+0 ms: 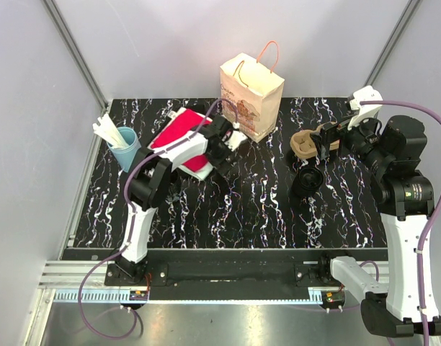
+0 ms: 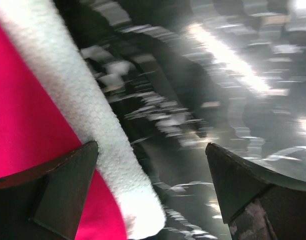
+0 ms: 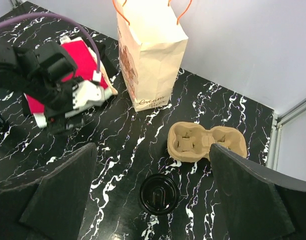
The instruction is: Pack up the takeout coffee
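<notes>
The takeout coffee cup (image 1: pixel 307 182), seen by its black lid (image 3: pixel 159 193), stands on the dark marbled table. Behind it lies a tan pulp cup carrier (image 1: pixel 307 143) (image 3: pixel 205 141). A brown paper bag (image 1: pixel 251 94) (image 3: pixel 150 55) with orange handles stands upright at the back. My right gripper (image 1: pixel 327 140) (image 3: pixel 153 150) hovers open high over the cup and carrier, with nothing between its fingers. My left gripper (image 1: pixel 222 140) (image 2: pixel 152 150) is open and low at a red and white napkin stack (image 1: pixel 181 133) (image 2: pixel 28 115), whose white edge (image 2: pixel 118 150) lies between the fingers.
A blue cup (image 1: pixel 123 148) holding white stirrers stands at the far left. Grey walls close in the table on three sides. The left arm (image 3: pixel 48 75) lies over the napkins just left of the bag.
</notes>
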You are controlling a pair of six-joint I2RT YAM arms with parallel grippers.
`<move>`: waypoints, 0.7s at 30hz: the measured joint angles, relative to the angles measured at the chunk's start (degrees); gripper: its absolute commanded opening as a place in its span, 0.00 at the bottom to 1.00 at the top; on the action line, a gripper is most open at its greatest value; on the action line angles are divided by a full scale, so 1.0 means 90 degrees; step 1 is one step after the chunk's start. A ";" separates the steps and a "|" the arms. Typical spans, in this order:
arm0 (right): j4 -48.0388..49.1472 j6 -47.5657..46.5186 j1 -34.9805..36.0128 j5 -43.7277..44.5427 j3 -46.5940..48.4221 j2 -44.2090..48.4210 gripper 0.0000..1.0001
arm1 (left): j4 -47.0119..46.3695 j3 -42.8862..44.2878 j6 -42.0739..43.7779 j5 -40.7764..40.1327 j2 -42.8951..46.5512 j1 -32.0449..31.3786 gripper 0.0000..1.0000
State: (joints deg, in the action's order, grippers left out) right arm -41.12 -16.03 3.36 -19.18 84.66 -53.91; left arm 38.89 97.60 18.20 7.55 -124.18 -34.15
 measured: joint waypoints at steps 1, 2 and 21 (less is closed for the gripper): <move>0.0010 0.0010 0.0000 -0.0005 -0.0007 0.0000 1.00 | 0.0005 0.0036 -0.0010 -0.0095 -0.0029 0.0117 0.99; 0.0017 0.0024 0.0000 -0.0017 -0.0007 0.0000 1.00 | 0.0007 0.0083 -0.0010 -0.0192 -0.0066 0.0233 0.99; 0.0112 0.0219 0.0000 -0.0168 -0.0017 0.0002 1.00 | 0.0527 0.2465 -0.0078 -0.1020 -0.1443 0.1613 0.99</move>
State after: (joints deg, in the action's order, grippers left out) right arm -40.12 -14.06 3.36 -20.69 84.51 -53.89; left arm 43.64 119.79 17.50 -1.63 -137.16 -19.64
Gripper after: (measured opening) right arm 0.994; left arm 0.987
